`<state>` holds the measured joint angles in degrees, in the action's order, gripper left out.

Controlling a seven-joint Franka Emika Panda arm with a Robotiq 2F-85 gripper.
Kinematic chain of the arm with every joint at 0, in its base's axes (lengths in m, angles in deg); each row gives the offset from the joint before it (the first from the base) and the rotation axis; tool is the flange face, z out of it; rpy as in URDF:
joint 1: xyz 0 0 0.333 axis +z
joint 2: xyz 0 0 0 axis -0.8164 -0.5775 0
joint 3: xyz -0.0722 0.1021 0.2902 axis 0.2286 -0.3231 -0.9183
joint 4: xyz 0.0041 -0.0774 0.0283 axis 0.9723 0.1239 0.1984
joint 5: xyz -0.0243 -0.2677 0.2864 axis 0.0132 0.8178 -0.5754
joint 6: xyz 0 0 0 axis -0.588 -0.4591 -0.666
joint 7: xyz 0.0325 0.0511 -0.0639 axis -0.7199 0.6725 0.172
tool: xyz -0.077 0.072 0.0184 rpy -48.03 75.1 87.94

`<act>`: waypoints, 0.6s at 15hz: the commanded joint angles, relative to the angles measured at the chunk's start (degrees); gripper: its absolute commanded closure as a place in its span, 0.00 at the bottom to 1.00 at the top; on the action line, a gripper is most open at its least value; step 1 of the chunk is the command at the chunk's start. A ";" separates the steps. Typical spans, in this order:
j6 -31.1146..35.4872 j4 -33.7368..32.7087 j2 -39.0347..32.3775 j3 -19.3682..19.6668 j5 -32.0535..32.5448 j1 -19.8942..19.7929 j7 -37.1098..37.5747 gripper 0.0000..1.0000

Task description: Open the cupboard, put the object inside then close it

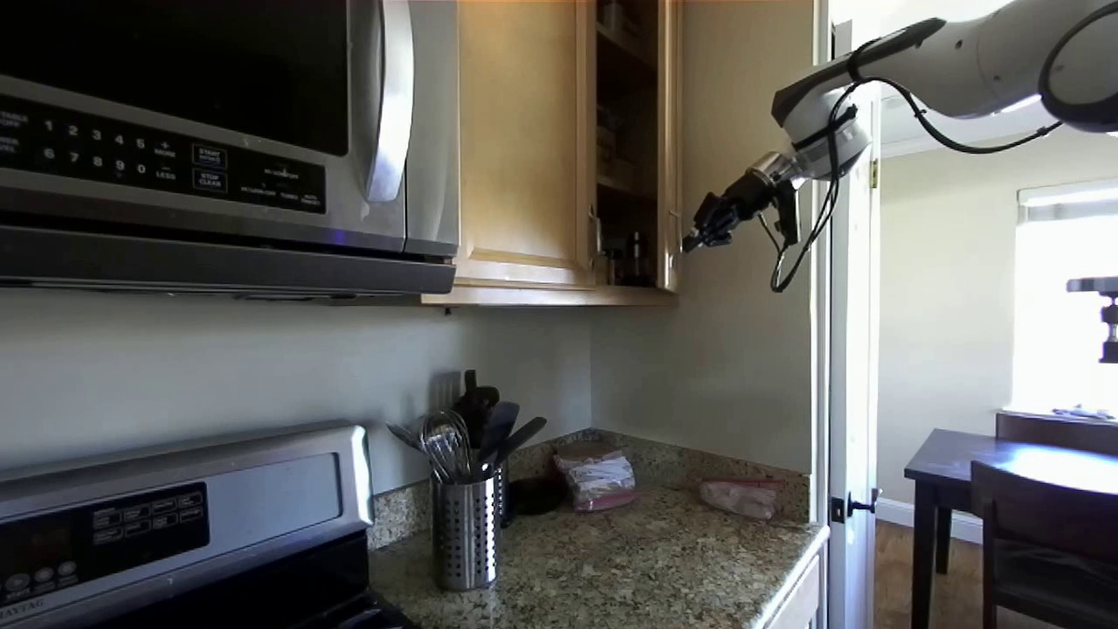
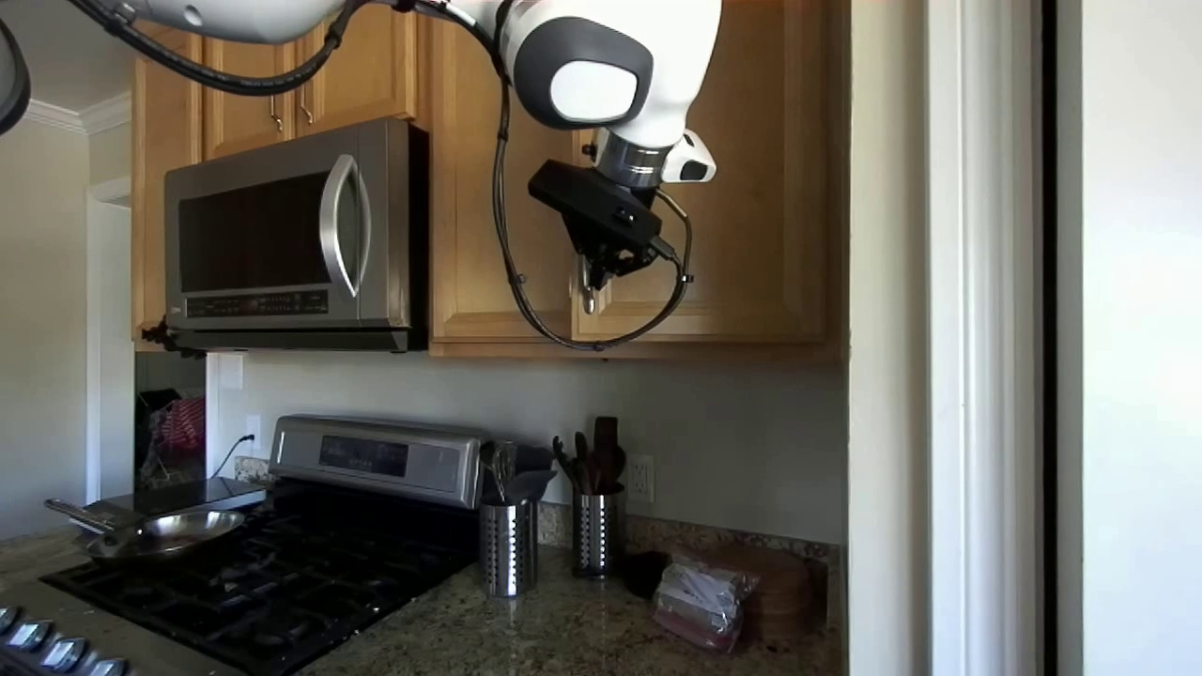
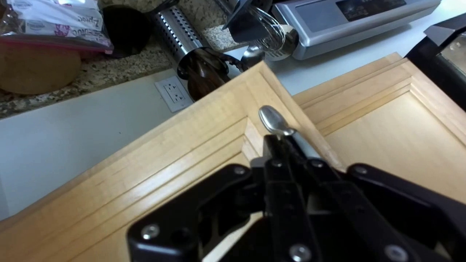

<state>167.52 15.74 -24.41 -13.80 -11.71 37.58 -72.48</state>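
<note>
Pincer clenched just beside the handle, not visibly gripping it, I could slip off pulling the cupboard door.

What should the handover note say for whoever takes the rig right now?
Gripper: shut, right at the silver handle; whether it actually grips it, I can't tell.
Cupboard: the door at the gripper stands partway open; the other door looks shut. Items show inside.
Object: which one, and whether it's in, unclear.
Done: cupboard open.
Left: put the object inside if it isn't, then close up.
</note>
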 commanded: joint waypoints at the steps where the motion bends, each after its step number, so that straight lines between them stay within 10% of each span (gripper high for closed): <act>1: 5.08 2.98 2.11 -1.29 -2.46 1.36 1.44 0.92; 9: 13.77 3.63 1.58 -3.67 -6.54 3.62 1.72 0.92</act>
<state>177.87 17.05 -24.42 -16.51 -16.47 40.02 -71.71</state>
